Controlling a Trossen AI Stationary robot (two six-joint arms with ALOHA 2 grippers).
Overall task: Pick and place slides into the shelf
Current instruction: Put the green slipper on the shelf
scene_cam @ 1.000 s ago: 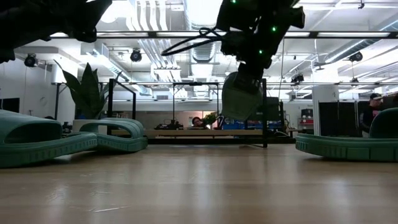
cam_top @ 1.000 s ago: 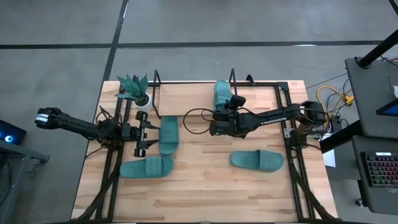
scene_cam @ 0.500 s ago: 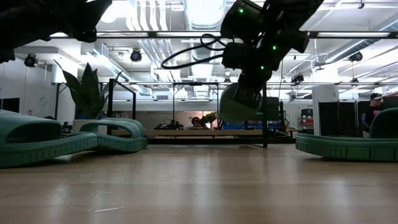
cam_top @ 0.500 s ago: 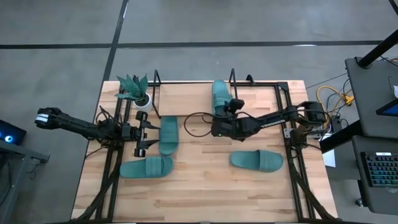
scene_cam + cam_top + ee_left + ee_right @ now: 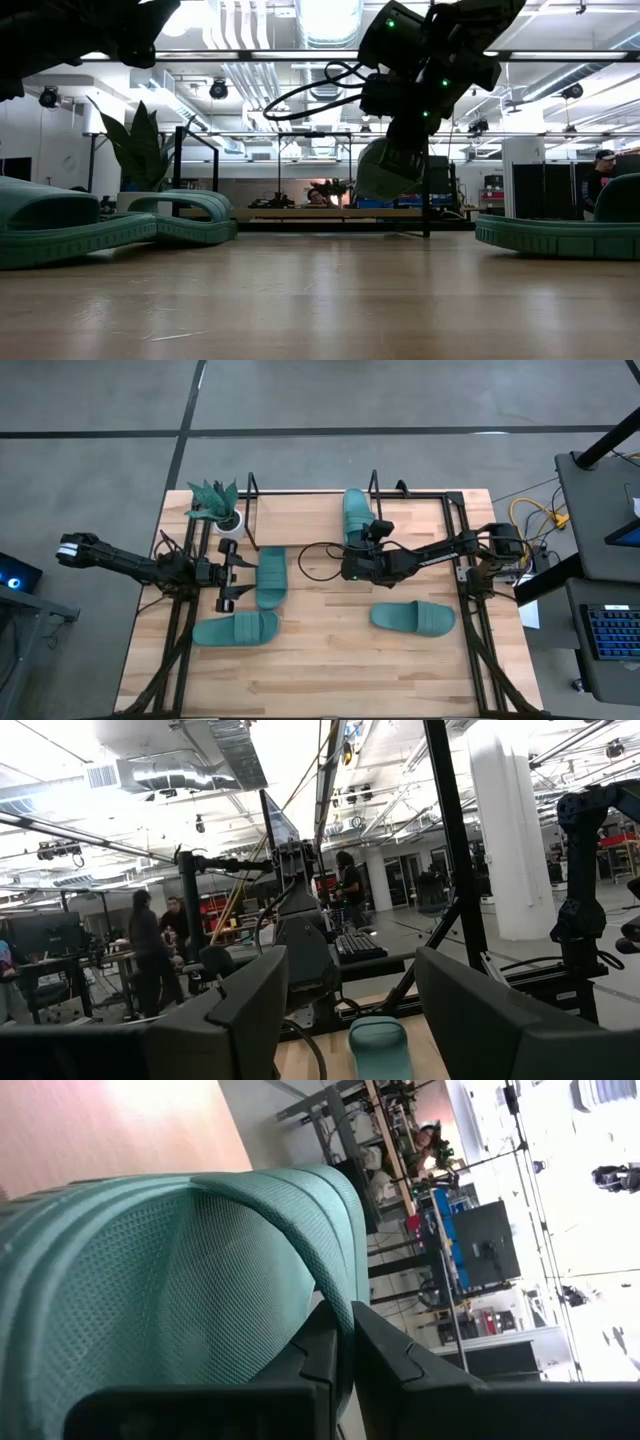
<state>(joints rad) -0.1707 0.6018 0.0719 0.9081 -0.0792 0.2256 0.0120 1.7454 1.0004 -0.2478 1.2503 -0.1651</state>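
The table [image 5: 330, 660] carried the shelf [image 5: 300, 510] along its far edge, well ahead of the left gripper [image 5: 232, 574] and just ahead of the right gripper [image 5: 348, 560]. The right arm [image 5: 440, 548] reached across from the right side, and its gripper was pinched tight on the strap of a slide [image 5: 355, 512]; in the right wrist view the two dark fingers [image 5: 325, 1350] met on the teal strap [image 5: 200, 1270]. That slide stuck out beyond the gripper over the shelf's right part, and in the low view it hung tilted, clear of the tabletop [image 5: 385, 165]. The left arm [image 5: 130, 565] waited at the left edge, its fingers spread apart and holding nothing. A second slide [image 5: 270, 576] lay just beside the left gripper, toward the table's middle. A third slide [image 5: 235, 629] lay crosswise near that gripper, toward the front edge. The fourth slide [image 5: 413, 618] lay near the right gripper, toward the front. A potted plant [image 5: 217, 503] stood at the shelf's left end, ahead of the left gripper.
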